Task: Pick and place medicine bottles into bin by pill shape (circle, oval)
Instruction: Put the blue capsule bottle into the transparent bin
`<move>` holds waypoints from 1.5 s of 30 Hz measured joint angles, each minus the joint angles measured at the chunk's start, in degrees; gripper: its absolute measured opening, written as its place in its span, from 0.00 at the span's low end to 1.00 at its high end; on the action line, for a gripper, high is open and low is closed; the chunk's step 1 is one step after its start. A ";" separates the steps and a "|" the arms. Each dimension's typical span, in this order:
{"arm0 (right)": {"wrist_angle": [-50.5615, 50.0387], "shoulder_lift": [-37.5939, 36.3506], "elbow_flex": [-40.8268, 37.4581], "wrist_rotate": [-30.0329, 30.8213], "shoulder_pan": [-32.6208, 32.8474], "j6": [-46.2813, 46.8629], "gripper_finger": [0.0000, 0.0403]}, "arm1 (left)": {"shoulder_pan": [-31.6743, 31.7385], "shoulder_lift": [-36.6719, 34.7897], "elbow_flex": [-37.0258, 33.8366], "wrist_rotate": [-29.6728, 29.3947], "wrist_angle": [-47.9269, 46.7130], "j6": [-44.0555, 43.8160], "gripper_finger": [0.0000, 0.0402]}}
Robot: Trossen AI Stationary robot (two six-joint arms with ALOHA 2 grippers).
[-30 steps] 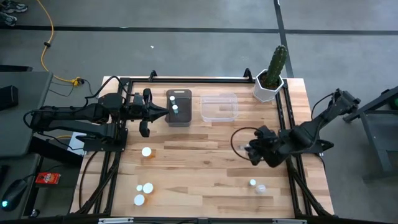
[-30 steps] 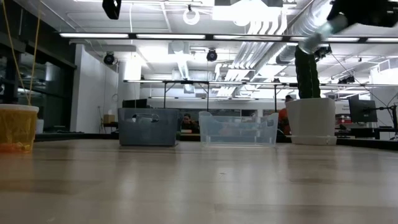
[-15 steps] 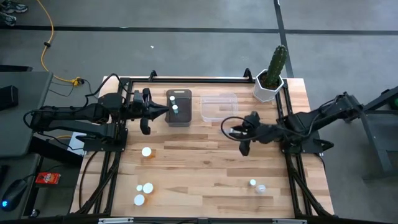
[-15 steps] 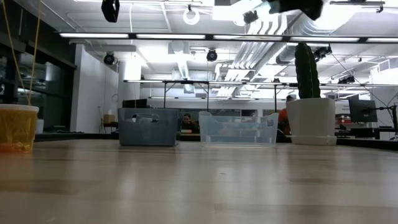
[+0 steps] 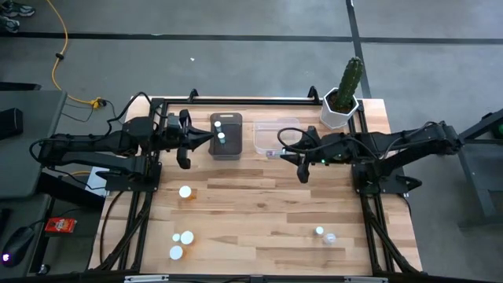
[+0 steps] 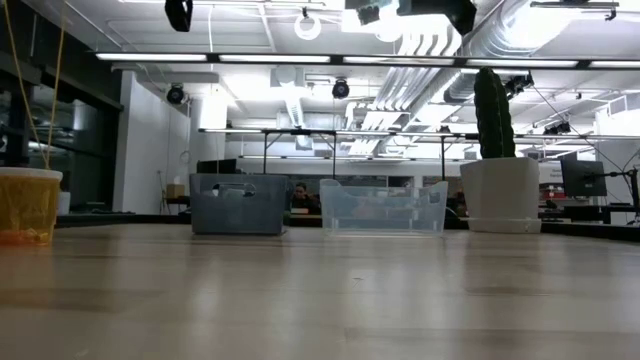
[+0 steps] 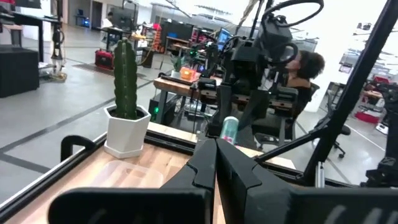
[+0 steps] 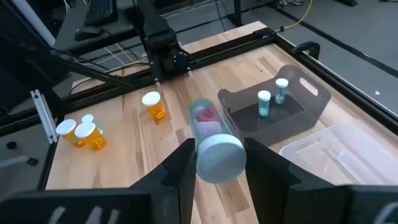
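Note:
My right gripper (image 5: pixel 281 152) is shut on a clear medicine bottle (image 8: pixel 210 134) with a white cap and pink pills inside. It hovers over the near edge of the clear bin (image 5: pixel 277 134). My left gripper (image 5: pixel 206 140) is shut and empty, held level just left of the dark bin (image 5: pixel 226 145), which holds two bluish bottles (image 8: pixel 271 98). Orange bottles stand on the table at the near left (image 5: pixel 185 192) (image 5: pixel 182 242). Two clear bottles (image 5: pixel 324 234) sit at the near right. My right gripper pinches the clear bottle's cap (image 8: pixel 205 138) between its two fingers (image 8: pixel 181 171). The fingers come from the table's right, slanting a little down, and the bottle lies along them with its cap toward the wrist. It is lifted clear of the table.
A white pot with a green cactus (image 5: pixel 341 106) stands at the far right corner, to the right of the clear bin. Black frame rails (image 5: pixel 236 101) run along the table's far and side edges. Bare wood (image 5: pixel 251 212) lies in the table's middle and near part.
My right gripper has swung from the table's right side toward the far left, rising a little and rolling at the wrist. It has carried the clear bottle up to the near edge of the clear bin.

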 joint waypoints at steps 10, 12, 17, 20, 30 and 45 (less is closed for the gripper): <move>0.00 0.00 0.00 -1.10 -0.23 -0.79 0.26 | 0.00 0.00 0.00 2.26 0.92 0.56 0.00; -0.01 0.00 0.00 -1.09 -0.23 -0.82 0.26 | 0.00 0.00 0.00 2.23 0.96 0.56 0.00; -0.02 0.00 0.01 -1.08 -0.32 -0.86 0.26 | 0.00 0.00 0.00 2.26 0.99 0.56 0.00; -2.21 0.83 2.03 -1.17 -1.60 -0.68 0.26 | 0.00 0.00 0.00 2.25 0.98 0.56 0.00; -33.59 13.51 19.45 -4.98 -16.93 2.74 0.26 | 0.00 0.00 0.00 2.26 0.92 0.54 0.00; -37.84 29.73 22.29 -10.59 -29.83 -1.19 0.26 | 0.00 0.00 0.00 1.99 0.86 0.56 0.00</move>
